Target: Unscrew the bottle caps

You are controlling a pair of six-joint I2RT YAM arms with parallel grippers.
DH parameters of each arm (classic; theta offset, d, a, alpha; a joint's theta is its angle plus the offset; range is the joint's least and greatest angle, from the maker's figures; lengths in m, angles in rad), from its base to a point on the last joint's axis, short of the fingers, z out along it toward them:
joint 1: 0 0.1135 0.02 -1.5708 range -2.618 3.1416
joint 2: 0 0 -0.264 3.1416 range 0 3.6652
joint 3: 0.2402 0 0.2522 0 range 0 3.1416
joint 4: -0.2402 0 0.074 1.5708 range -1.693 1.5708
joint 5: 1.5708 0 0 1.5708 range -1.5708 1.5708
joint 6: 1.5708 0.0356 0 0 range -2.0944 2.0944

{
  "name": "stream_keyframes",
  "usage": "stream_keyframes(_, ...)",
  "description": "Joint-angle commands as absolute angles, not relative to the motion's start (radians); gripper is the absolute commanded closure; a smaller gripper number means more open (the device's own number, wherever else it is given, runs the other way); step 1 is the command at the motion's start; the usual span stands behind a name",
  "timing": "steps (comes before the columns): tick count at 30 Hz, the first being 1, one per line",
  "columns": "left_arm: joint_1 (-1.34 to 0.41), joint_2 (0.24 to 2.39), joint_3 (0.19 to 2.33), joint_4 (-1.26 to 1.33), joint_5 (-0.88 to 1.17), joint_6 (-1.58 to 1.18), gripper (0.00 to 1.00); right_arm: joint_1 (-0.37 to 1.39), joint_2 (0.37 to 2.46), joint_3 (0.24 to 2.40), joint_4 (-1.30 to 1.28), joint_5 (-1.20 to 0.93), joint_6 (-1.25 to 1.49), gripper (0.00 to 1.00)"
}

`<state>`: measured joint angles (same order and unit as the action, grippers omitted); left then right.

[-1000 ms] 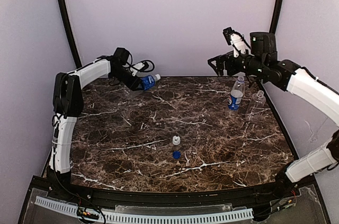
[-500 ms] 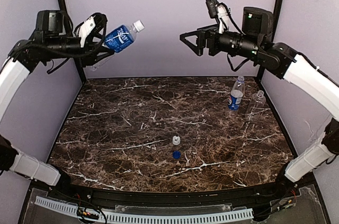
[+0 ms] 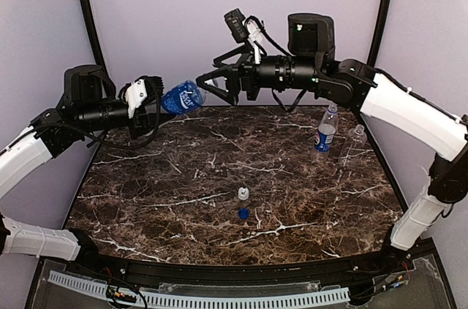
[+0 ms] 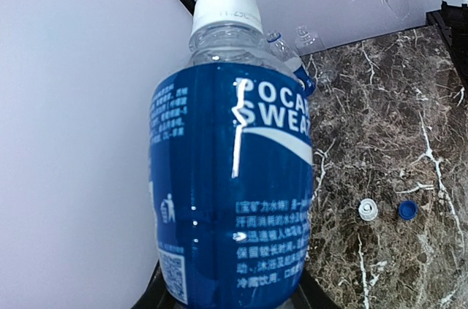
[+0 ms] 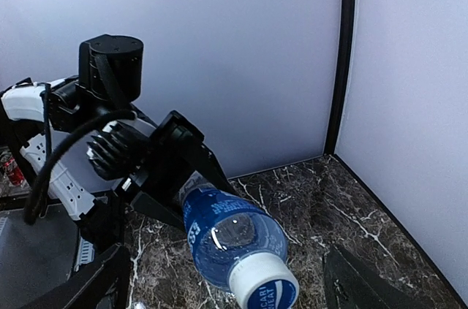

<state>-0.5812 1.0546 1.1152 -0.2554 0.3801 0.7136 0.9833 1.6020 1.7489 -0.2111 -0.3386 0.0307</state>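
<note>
Final cap apparently pending: upper centre of the top view, left gripper (image 3: 155,102) clamps the blue-labelled bottle (image 3: 181,97); right gripper (image 3: 207,74), jaws wide, must next close on its white cap (image 4: 226,11) and twist.

Blue-label bottle (image 4: 234,177) up off the table (image 3: 146,199), roughly horizontal, white cap (image 4: 227,11) still on. Pepsi bottle (image 3: 325,130) and unlabelled bottle (image 3: 355,145) upright, just beside each other, far right. Mid-table: loose pale cap (image 3: 243,193) and blue cap (image 3: 243,213), close together

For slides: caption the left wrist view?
Held blue-label bottle, its cap on; loose white cap and loose blue cap on table.
</note>
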Motion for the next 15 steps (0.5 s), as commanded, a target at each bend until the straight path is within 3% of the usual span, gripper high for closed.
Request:
stream_keyframes(1, -0.586, 1.007, 1.089, -0.158, 0.383, 0.723, 0.67, 0.977, 1.656, 1.814, -0.286, -0.311, 0.007, 0.13)
stream_keyframes(5, -0.585, 1.000, 1.073, -0.146, 0.393, 0.715, 0.67, 0.960, 1.670, 1.816, -0.296, -0.343, 0.028, 0.28)
stream_keyframes(9, -0.586, 0.999, 1.063, -0.137, 0.399, 0.712, 0.67, 0.950, 1.669, 1.814, -0.283, -0.375, 0.044, 0.58)
stream_keyframes(10, -0.586, 0.999, 1.062, -0.135, 0.399, 0.712, 0.67, 0.950, 1.669, 1.812, -0.278, -0.382, 0.046, 0.60)
stream_keyframes(13, -0.587, 0.999, 1.060, -0.131, 0.404, 0.708, 0.68, 0.949, 1.669, 1.811, -0.262, -0.406, 0.051, 0.55)
stream_keyframes(15, -0.588, 0.997, 1.058, -0.129, 0.405, 0.707, 0.68, 0.949, 1.672, 1.814, -0.258, -0.404, 0.055, 0.58)
